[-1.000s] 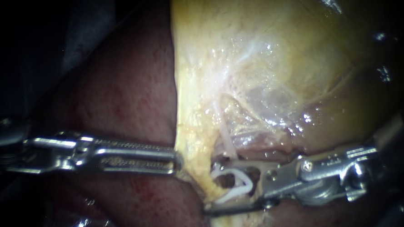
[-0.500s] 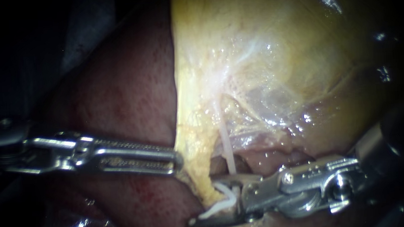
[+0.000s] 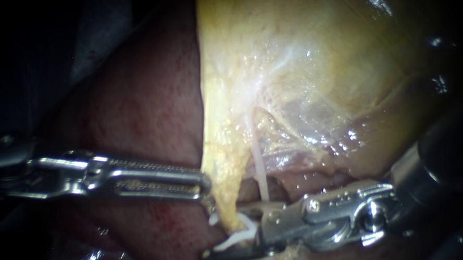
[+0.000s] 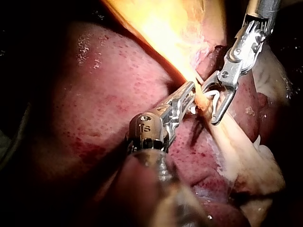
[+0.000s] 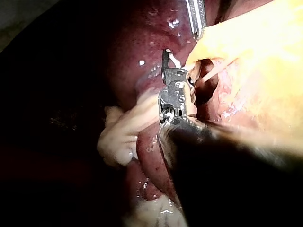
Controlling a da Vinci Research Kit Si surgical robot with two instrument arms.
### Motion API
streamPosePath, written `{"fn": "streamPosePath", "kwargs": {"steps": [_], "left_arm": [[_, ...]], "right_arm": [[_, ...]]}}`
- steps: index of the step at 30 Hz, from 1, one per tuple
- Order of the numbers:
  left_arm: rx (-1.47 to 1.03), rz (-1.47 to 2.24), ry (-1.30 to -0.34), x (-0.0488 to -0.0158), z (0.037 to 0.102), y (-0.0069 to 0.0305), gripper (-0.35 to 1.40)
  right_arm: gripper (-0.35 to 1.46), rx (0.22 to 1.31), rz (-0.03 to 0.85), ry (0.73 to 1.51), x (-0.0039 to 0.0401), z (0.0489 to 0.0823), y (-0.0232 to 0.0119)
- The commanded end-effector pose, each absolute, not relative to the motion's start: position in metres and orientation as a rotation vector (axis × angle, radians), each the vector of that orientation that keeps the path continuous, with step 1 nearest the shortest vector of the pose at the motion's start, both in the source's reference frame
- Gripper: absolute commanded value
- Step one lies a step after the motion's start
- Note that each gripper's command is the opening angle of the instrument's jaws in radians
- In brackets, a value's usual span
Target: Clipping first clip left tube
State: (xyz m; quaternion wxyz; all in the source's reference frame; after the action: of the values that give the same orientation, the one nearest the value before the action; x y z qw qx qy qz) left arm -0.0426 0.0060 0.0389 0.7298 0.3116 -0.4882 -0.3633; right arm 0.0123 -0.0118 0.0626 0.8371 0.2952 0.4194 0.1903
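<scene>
Dark red liver (image 3: 137,113) fills the left of the endoscope view, with the yellow gallbladder (image 3: 301,48) beside it on the right. The left tool (image 3: 201,186) has its jaws clamped on the gallbladder's lower edge. The right tool (image 3: 228,233) has its jaws standing apart on either side of the left tube (image 3: 225,208), a yellowish strand below the gallbladder. Between them they carry a white clip (image 3: 244,232) around the tube.
</scene>
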Motion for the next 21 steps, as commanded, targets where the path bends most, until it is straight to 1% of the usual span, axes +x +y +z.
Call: {"fn": "streamPosePath", "kwargs": {"steps": [1, 4, 6, 8, 11, 13, 21], "left_arm": [[0.686, -0.800, -1.075, -0.0426, 0.0389, 0.0060, -0.35], [0.686, -0.801, -1.075, -0.0426, 0.0389, 0.0060, -0.35], [0.686, -0.801, -1.075, -0.0426, 0.0389, 0.0060, -0.35], [0.686, -0.801, -1.075, -0.0426, 0.0389, 0.0060, -0.35], [0.686, -0.801, -1.075, -0.0426, 0.0389, 0.0060, -0.35], [0.686, -0.801, -1.075, -0.0426, 0.0389, 0.0060, -0.35], [0.685, -0.801, -1.075, -0.0427, 0.0389, 0.0060, -0.35]], "right_arm": [[0.49, 0.624, 0.402, 0.888, 0.0123, 0.0627, -0.0117], [0.48, 0.623, 0.402, 0.888, 0.0123, 0.0630, -0.0117], [0.43, 0.623, 0.402, 0.888, 0.0122, 0.0631, -0.0116], [0.31, 0.624, 0.401, 0.888, 0.0120, 0.0632, -0.0115], [0.03, 0.625, 0.399, 0.889, 0.0114, 0.0634, -0.0114], [-0.04, 0.625, 0.398, 0.889, 0.0113, 0.0636, -0.0113], [-0.09, 0.625, 0.398, 0.889, 0.0111, 0.0638, -0.0111]]}}
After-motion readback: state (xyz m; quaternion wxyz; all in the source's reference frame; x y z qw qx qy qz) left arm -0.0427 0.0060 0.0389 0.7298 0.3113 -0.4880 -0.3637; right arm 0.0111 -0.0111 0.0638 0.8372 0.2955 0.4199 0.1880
